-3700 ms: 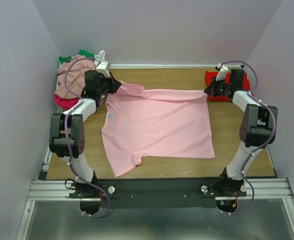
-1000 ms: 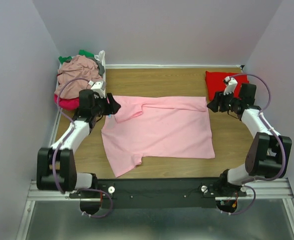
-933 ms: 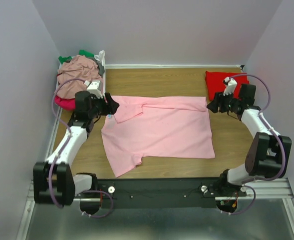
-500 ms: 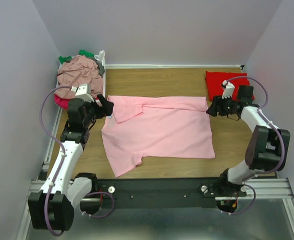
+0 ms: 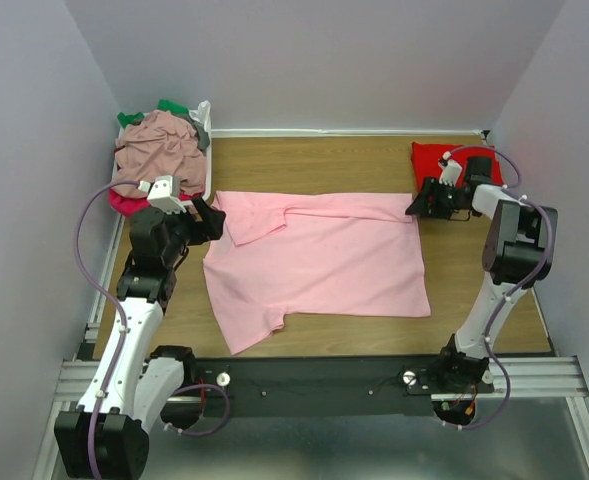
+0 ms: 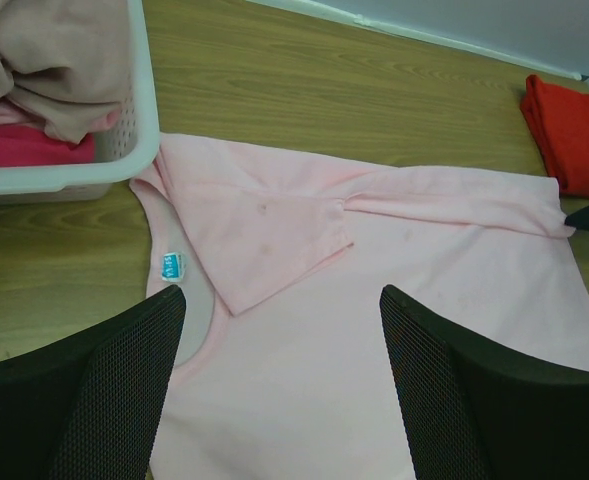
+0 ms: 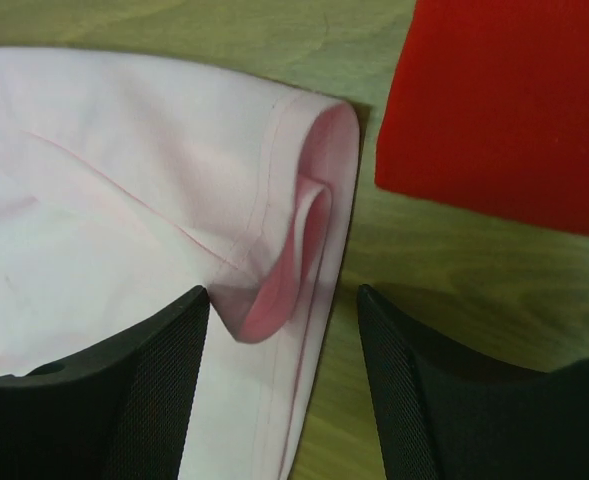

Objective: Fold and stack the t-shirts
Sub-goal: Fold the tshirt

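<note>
From above, no writing is showing. The pink t-shirt (image 5: 319, 255) is lying spread on the wooden table (image 5: 314, 160), its far edge folded over, with pale lilac walls (image 5: 314, 60) closing in on three sides. The red t-shirt (image 5: 432, 158) is sitting folded at the far right corner. A white basket (image 5: 205, 118) at far left is holding a heap topped by a dusty rose t-shirt (image 5: 159, 145). The left arm is stretching forward, its left gripper (image 5: 210, 217) hanging by the collar. The right arm is reaching forward, bent at the elbow, with the right gripper (image 5: 417, 205) at the pink shirt's far right corner.

From the left wrist, a small blue neck label (image 6: 171, 267) is showing inside the collar, its print too small to read. The jaws are standing wide above the shirt, holding nothing.

From the right wrist, the jaws are standing apart. A loose fold of pink hem is lying between them, unclamped, and bare wood is separating it from the red tee.
</note>
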Available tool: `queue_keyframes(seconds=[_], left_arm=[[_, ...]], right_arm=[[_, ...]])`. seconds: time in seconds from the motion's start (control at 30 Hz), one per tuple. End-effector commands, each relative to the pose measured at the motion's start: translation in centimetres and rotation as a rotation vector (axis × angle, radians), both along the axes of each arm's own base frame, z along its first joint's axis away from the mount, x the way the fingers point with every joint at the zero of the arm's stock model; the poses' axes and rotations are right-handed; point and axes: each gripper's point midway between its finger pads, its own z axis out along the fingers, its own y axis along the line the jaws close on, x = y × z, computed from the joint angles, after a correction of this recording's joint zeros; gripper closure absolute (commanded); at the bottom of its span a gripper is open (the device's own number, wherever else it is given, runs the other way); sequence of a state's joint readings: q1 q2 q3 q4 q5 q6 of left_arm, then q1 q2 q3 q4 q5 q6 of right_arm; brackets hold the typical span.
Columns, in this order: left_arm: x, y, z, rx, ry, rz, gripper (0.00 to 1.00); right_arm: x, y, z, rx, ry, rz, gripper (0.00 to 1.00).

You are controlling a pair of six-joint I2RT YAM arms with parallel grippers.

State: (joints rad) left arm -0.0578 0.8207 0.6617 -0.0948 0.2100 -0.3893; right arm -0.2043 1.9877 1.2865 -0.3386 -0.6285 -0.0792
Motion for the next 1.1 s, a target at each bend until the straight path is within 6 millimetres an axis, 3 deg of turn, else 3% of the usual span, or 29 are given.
queue_keyframes(seconds=[0.0,0.13,0.23,0.37,0.5,0.83,0.93,1.03,1.07], left_arm=[[0.1,0.1,-0.2,0.015,-0.002,-0.006,0.14],[0.1,0.1,-0.3,0.014,-0.001,-0.011,0.14],[0.1,0.0,-0.3,0.01,0.0,-0.012,0.14],[0.2,0.0,-0.4,0.009,0.002,-0.011,0.14],[0.2,0.0,-0.4,0.009,0.002,-0.011,0.14],[0.6,0.0,-0.6,0.01,0.005,-0.012,0.14],[0.8,0.0,-0.9,0.011,0.012,-0.012,0.14],[1.1,-0.3,-1.6,0.003,0.037,-0.022,0.14],[1.1,-0.4,-1.9,-0.002,0.046,-0.028,0.14]], right_arm=[[0.8,0.7,-1.4,0.088,0.071,-0.031,0.32],[0.8,1.1,-2.7,0.072,0.1,-0.028,0.41],[0.7,1.4,-3.1,0.079,0.109,-0.02,0.57],[1.3,1.6,-2.4,0.072,0.091,-0.014,0.82],[2.8,1.2,-1.1,0.031,0.04,-0.017,0.96],[8.2,0.4,0.6,-0.058,-0.053,-0.03,1.0],[9.5,0.4,-0.3,-0.079,-0.052,-0.036,0.99],[12.2,0.5,0.4,-0.101,-0.097,-0.047,0.99],[12.0,0.7,-0.3,-0.1,-0.084,-0.043,0.99]])
